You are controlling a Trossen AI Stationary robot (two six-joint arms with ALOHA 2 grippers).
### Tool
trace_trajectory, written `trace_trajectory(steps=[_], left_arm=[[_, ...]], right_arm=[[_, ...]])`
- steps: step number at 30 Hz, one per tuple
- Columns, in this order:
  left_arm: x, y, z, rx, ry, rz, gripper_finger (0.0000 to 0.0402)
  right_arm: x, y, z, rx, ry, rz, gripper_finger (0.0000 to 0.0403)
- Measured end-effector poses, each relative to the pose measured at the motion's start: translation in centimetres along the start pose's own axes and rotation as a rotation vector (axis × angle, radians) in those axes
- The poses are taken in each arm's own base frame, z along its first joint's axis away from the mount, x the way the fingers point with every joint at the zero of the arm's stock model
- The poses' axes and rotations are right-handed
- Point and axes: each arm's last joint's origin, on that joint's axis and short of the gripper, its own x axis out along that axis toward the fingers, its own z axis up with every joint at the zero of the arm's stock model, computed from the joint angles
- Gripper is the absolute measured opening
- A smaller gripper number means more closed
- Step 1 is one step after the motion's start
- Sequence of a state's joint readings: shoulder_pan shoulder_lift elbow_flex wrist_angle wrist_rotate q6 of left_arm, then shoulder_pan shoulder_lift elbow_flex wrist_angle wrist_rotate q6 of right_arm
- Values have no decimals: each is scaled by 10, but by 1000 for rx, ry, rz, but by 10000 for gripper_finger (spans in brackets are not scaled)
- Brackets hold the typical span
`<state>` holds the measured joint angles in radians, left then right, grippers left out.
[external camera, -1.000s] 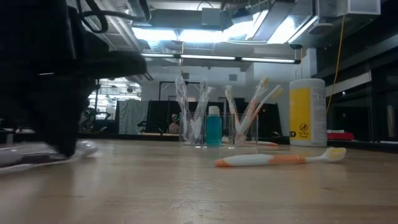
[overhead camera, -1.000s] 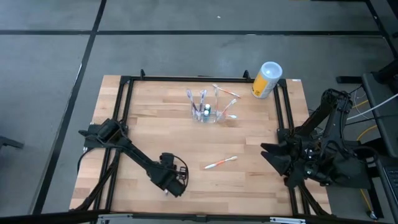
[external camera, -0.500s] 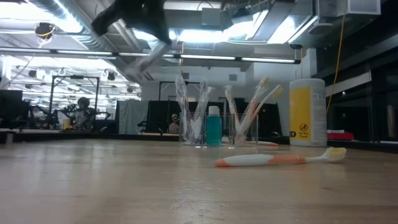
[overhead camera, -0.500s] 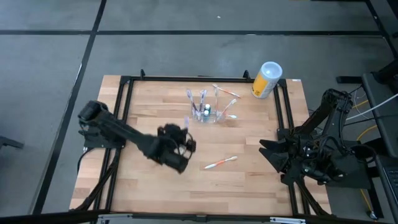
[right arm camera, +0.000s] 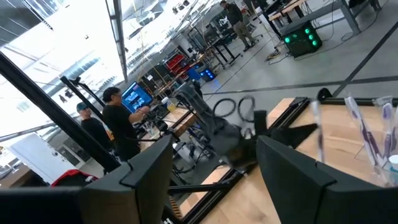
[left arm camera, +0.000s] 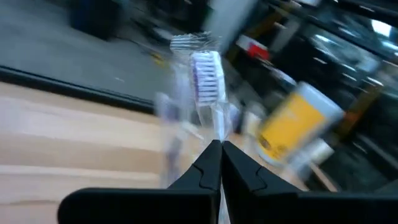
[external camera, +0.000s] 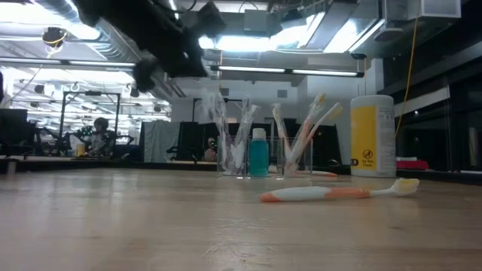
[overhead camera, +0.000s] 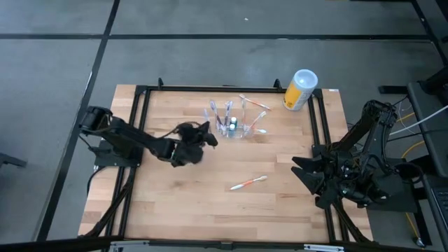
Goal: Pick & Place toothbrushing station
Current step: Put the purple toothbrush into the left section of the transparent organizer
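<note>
The clear plastic holder (overhead camera: 234,127) stands at the table's far middle with several toothbrushes and a blue bottle in it; it also shows in the low view (external camera: 256,154). My left gripper (overhead camera: 204,137) is in the air just left of the holder, shut on a toothbrush in a clear wrapper (left arm camera: 206,71) with purple bristles. An orange and white toothbrush (overhead camera: 248,183) lies flat on the table, also seen in the low view (external camera: 339,193). My right gripper (right arm camera: 214,180) waits open at the table's right edge (overhead camera: 308,175). My left gripper pinches the wrapped toothbrush's handle (left arm camera: 217,132) between its two fingertips. The brush runs on along the fingers, and its bristle head sticks out beyond them. The brush is lifted clear of the table.
A yellow canister with a white lid (overhead camera: 300,89) stands at the far right corner, also in the low view (external camera: 372,135). A black frame (overhead camera: 140,112) runs around the wooden table. People show in the room beyond (right arm camera: 121,127).
My left gripper has risen from the table near its near edge with the wrapped toothbrush. It has gone toward the far edge and a little right, up to the holder's left side. The brush is lifted clear.
</note>
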<state>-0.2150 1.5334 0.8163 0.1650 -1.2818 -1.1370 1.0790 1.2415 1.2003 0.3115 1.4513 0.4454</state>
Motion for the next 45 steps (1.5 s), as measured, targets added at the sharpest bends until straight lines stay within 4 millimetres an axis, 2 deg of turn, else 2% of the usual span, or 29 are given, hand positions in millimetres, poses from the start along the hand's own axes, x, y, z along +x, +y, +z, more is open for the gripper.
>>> trace_trajectory(steps=[2,5,13,18,24,26,29,35,39,45], left_arm=[[11,2,0,6,42,-112,2],[29,3,10,56,14,-314,2],[72,2,35,322,48,-591,2],[91,8,47,384,14,-609,2],[100,21,47,433,-36,-611,2],[105,25,42,447,-28,-598,2],[110,29,22,471,1,-588,2],[114,39,-17,444,-82,-499,2],[112,43,-33,451,-69,-451,2],[98,43,-53,452,-47,-387,2]], right_arm=[[0,0,0,7,0,0,235],[0,0,0,14,0,1,235],[-2,1,0,46,7,10,235],[-2,1,0,59,7,10,235],[-2,1,0,95,7,9,235],[-2,1,0,109,6,7,235],[-2,0,0,128,-4,-12,235],[-2,-1,1,129,-22,-44,235],[-2,-1,1,147,-25,-48,235],[-1,-2,1,148,-41,-73,235]])
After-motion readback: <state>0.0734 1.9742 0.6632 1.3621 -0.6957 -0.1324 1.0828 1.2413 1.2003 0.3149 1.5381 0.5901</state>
